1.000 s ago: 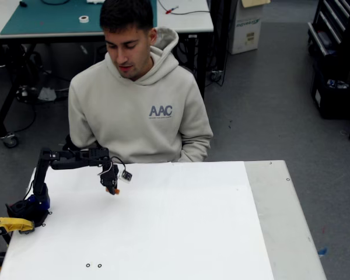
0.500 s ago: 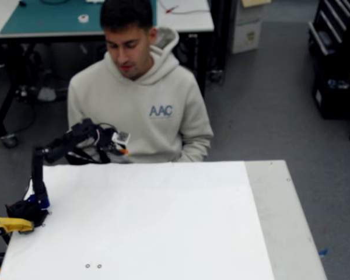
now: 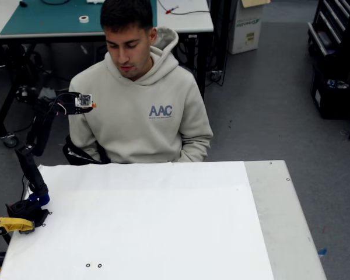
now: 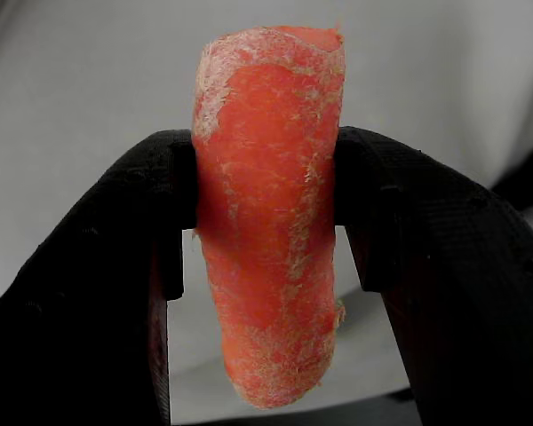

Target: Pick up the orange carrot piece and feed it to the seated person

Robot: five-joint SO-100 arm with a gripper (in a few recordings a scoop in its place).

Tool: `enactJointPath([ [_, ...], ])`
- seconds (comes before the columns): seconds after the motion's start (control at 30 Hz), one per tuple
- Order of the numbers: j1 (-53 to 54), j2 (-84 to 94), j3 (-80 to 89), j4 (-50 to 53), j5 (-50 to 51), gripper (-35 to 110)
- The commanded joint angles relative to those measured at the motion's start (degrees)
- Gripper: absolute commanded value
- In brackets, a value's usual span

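Note:
My gripper (image 3: 91,105) is raised well above the white table (image 3: 163,221), level with the seated person's (image 3: 141,111) shoulder at the picture's left. It is shut on the orange carrot piece (image 3: 95,105), a tiny orange speck at its tip in the fixed view. The wrist view shows the carrot piece (image 4: 268,231) upright and clamped at its upper half between my two black fingers (image 4: 98,257), with the gripper (image 4: 266,182) facing light cloth. The person sits behind the table in a beige hoodie, head bowed, face above and to the right of the carrot.
A yellow clamp (image 3: 9,224) holds my arm's base (image 3: 29,207) at the table's left edge. Two small rings (image 3: 93,265) lie near the front edge. Behind the person stands a bench with a green mat (image 3: 46,17).
My arm has swung up from just above the table to shoulder height and leftward in the picture, carrying the carrot piece. The person has hardly moved.

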Motion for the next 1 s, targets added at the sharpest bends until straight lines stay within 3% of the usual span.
enactJointPath([
  [0.0, -0.3, 1.1, -7.2, -0.4, 5.2, -3],
  [0.47, 2.8, -7.8, -19.2, -1.0, 9.1, -3],
  [0.97, 3.3, -29.4, -35.2, -22.3, 12.5, -3],
])
